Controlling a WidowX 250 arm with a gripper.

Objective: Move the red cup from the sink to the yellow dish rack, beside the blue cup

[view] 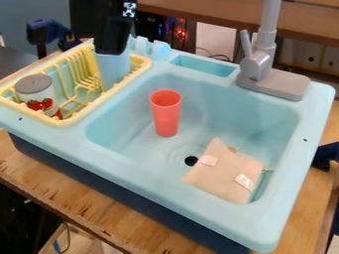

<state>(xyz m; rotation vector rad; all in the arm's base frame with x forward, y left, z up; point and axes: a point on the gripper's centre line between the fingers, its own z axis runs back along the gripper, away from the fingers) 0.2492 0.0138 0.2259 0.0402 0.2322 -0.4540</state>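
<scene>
Along the near edge of the wooden bench runs the blue sink. In its basin, by the near right corner, lies a beige pouch with two pale tabs, beside the drain. Beyond, toward the left wall, a red cup stands upright, mouth up; its depths are hidden. On the sink's left edge, the yellow rack holds a grey-lidded canister near its left corner and, by its far right side, a light blue cup. The black gripper is at that cup's mouth; I cannot tell whether it is spread, pressed together or pinching the rim. Good work here would probably mean squaring up to the rim, moving straight up or down, and sparing the rack's wires.
</scene>
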